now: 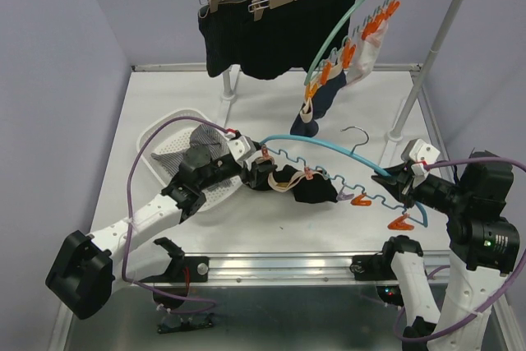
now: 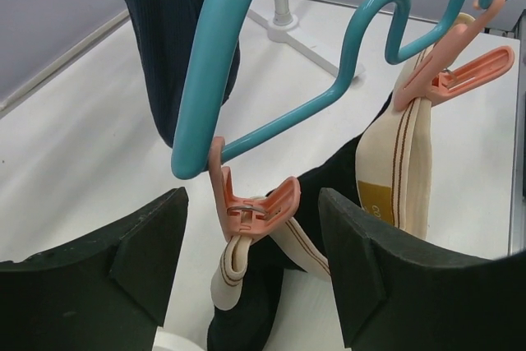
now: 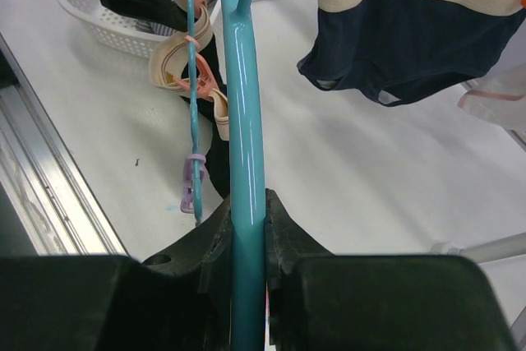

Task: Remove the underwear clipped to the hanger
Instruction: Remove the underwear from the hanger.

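Note:
A teal hanger [image 1: 329, 147] lies slanted across the table's middle, and my right gripper [image 1: 404, 185] is shut on its bar [image 3: 245, 121] at the right end. Black underwear [image 1: 308, 189] with a beige striped waistband [image 2: 407, 162] hangs from it by salmon clips. In the left wrist view my left gripper [image 2: 252, 219] stands open, its fingers on either side of one salmon clip [image 2: 255, 203] that pinches the waistband. Neither finger touches the clip. Black cloth [image 2: 246, 318] sags under it onto the table.
At the back stands a rail with black boxers [image 1: 263, 30] on wooden hangers and a second teal hanger [image 1: 345, 26] carrying navy [image 1: 316, 100] and white-pink [image 1: 366, 59] pieces. A white basket [image 1: 168, 141] sits at the left. Purple [image 1: 345, 196] and orange [image 1: 401, 222] clips hang bare.

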Controlling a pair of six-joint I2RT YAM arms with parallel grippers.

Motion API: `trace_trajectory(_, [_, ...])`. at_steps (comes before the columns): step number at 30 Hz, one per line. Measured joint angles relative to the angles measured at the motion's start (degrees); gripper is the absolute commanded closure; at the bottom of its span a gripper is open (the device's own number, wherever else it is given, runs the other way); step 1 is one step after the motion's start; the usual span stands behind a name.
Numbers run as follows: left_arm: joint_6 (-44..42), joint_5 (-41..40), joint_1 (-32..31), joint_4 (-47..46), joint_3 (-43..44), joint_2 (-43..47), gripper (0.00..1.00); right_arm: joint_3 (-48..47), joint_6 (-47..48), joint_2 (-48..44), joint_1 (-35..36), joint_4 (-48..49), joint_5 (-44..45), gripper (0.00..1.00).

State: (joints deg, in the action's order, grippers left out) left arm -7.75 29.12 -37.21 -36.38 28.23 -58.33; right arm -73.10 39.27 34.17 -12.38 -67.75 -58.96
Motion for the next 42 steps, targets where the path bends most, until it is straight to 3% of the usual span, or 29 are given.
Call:
trace_trajectory(5, [0.46,-0.07,-0.35,-2.27,0.0,-0.07,0.29,0.0,0.0,-0.04,0.0,0.0,0.0,0.99])
trace_trajectory(9, [0.83,-0.31,-0.52,-3.63,0.0,-0.04,0.4,0.02,0.0,-0.09,0.0,0.0,0.0,0.99])
trace_trajectory(10, [0.83,-0.28,-0.57,-3.78,0.0,-0.07,0.45,0.02,0.0,-0.09,0.0,0.0,0.0,0.99])
trace_trajectory(12, [1.11,-0.33,-0.59,-4.46,0.0,-0.04,0.64,0.02,0.0,-0.09,0.0,0.0,0.0,0.99])
trace_trajectory(13, [1.07,-0.35,-0.59,-4.57,0.0,-0.04,0.79,0.02,0.0,-0.09,0.0,0.0,0.0,1.0])
trace_trajectory(16, [1.36,-1.29,-0.48,-5.03,0.0,-0.04,1.0,0.04,0.17,-0.11,0.0,-0.24,0.02,1.0])
trace_trajectory(21, [1.68,-1.51,-0.57,-5.2,0.0,0.0,1.0,0.09,0.17,-0.15,0.0,-0.28,0.02,0.99])
trace_trajectory(23, [1.66,-1.6,-0.59,-5.11,0.0,0.28,0.82,0.09,0.17,-0.15,0.0,-0.28,0.02,0.99])
trace_trajectory(24, [1.66,-1.84,-0.59,-4.9,0.0,0.59,0.56,0.09,0.17,-0.15,0.0,-0.26,0.02,0.99])
trace_trajectory(28, [1.62,-3.3,-0.59,-2.82,-0.02,3.21,0.01,0.09,-0.11,-0.15,0.0,-0.2,0.09,0.99])
trace_trajectory(38, [1.4,-7.23,-0.66,3.74,-0.09,18.71,0.01,0.2,-0.5,-0.15,0.0,0.02,1.09,1.0])
trace_trajectory(42, [1.62,-5.88,-0.66,5.4,-0.33,21.07,0.04,0.2,-0.55,-0.15,0.0,0.02,1.14,0.99])
